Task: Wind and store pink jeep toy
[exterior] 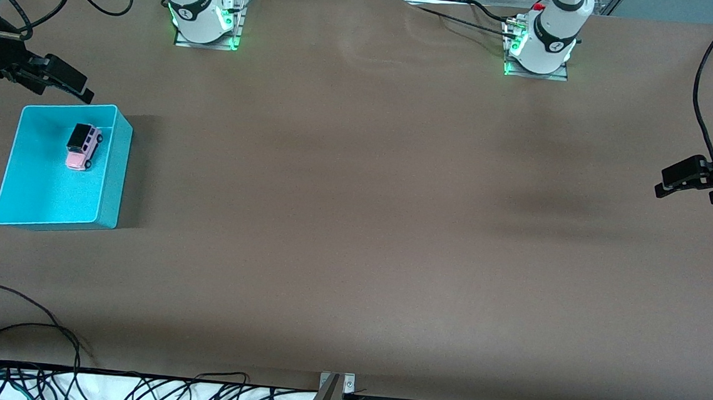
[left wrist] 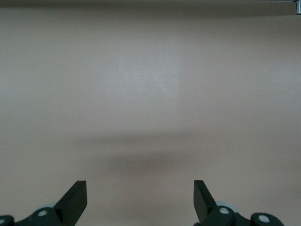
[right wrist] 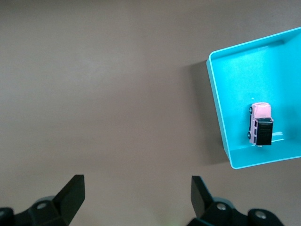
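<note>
Sitting inside the turquoise bin (exterior: 49, 203) at the front view's middle left, the pink jeep toy (exterior: 83, 146) is looking stored already (winding can't be judged). The right gripper (exterior: 63, 82) is hanging over the counter (exterior: 355, 225) beside the bin, the left gripper (exterior: 700, 180) is waiting at the right edge; both jaws are standing spread, holding nothing. Next move is likely retreat only.

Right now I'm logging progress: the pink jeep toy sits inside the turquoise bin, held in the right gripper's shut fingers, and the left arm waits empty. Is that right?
Not quite. The pink jeep toy does sit inside the turquoise bin, but nothing holds it: the right gripper is open and empty, above the table beside the bin, as the front and right wrist views show. The left gripper does wait open and empty.
</note>
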